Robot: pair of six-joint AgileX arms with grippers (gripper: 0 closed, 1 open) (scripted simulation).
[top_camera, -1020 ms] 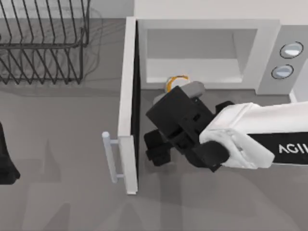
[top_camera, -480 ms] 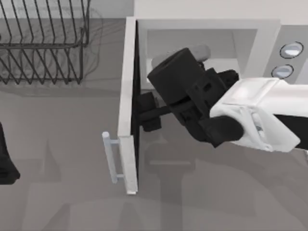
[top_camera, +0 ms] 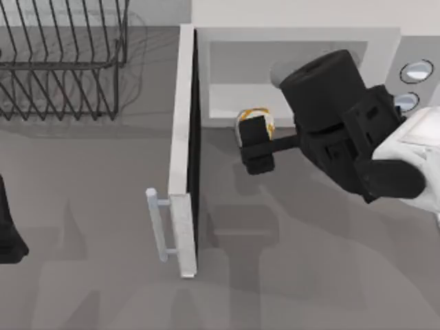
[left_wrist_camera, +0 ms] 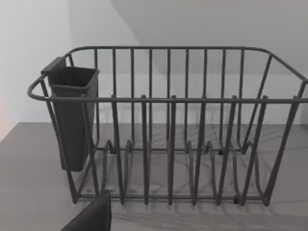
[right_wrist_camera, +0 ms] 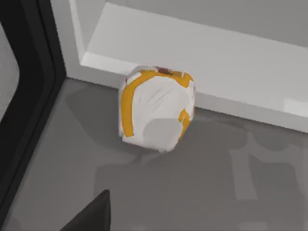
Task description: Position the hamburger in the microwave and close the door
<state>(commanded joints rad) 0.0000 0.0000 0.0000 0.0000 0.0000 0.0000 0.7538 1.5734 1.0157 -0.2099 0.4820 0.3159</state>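
Note:
The hamburger (top_camera: pixel 251 114), a small white lump with orange streaks, lies on the table against the front sill of the microwave (top_camera: pixel 385 48), outside the cavity. In the right wrist view the hamburger (right_wrist_camera: pixel 156 108) rests free, with nothing gripping it. My right gripper (top_camera: pixel 254 146) hovers just in front of and above it, open and empty, its arm reaching in from the right. The door (top_camera: pixel 183 137) stands wide open, its edge towards the table's front and its bar handle (top_camera: pixel 159 223) on the left face. My left gripper (top_camera: pixel 7 237) is parked at the left edge, open.
A black wire rack (top_camera: pixel 62 62) stands at the back left; in the left wrist view the rack (left_wrist_camera: pixel 168 134) carries a dark cutlery cup (left_wrist_camera: pixel 72 115). The door's dark inner face (right_wrist_camera: pixel 29 96) stands close beside the hamburger. Two round dials (top_camera: pixel 412 82) are on the microwave's right panel.
My right gripper has drawn back from the door's inner face to the right, uncovering the hamburger. The door, the hamburger and the left arm have not moved.

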